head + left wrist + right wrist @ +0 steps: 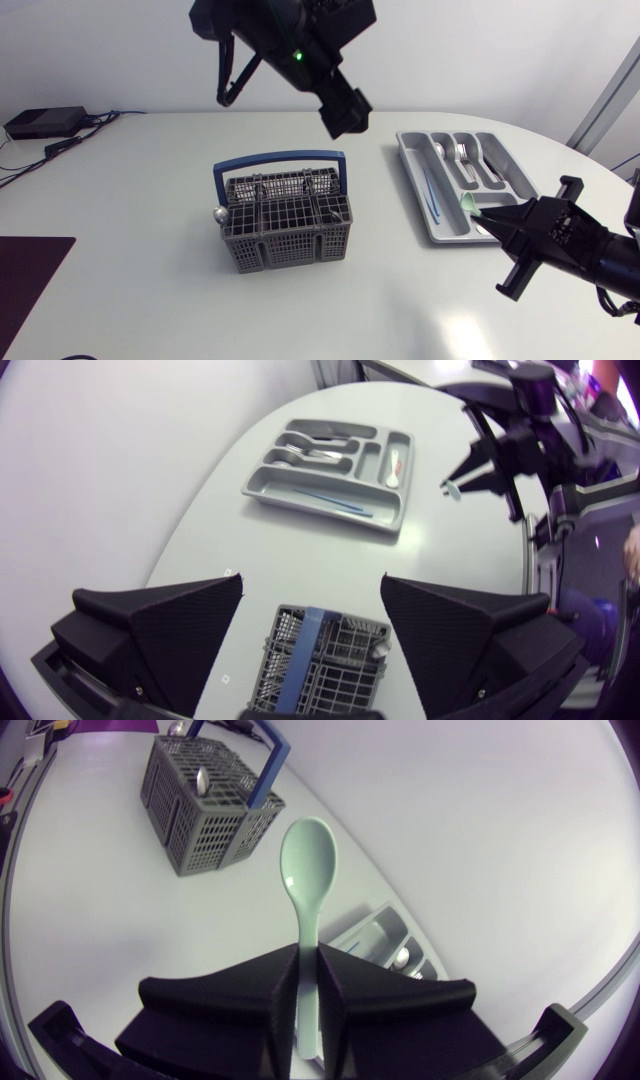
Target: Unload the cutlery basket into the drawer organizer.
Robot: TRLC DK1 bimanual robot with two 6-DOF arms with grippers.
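My left arm comes in high over the table [130, 200], bent so that the left gripper [312, 600] points downward above the basket [283, 220]. In the left wrist view its two fingers [180, 625] stand wide apart with nothing between them, and the basket's blue handle [280, 160] shows below the gap.

My right arm reaches in low from the basket's far right, lying close to level, with the right gripper [495, 222] aimed back toward the basket. Its fingers are clamped tight on the handle of a pale green spoon [308, 860], one on each side. The spoon's bowl sticks out ahead of the fingertips.

The organizer [410, 165] lies flat, well to the right of the basket, and the held spoon is at the organizer's near end. I cannot tell whether the spoon is over a compartment or just beside the rim. Metal cutlery [462, 155] lies in the organizer's middle slots, and a thin blue piece [432, 190] lies in the slot nearest the basket.

The basket stands upright. A metal spoon end [217, 213] pokes up at its left corner.
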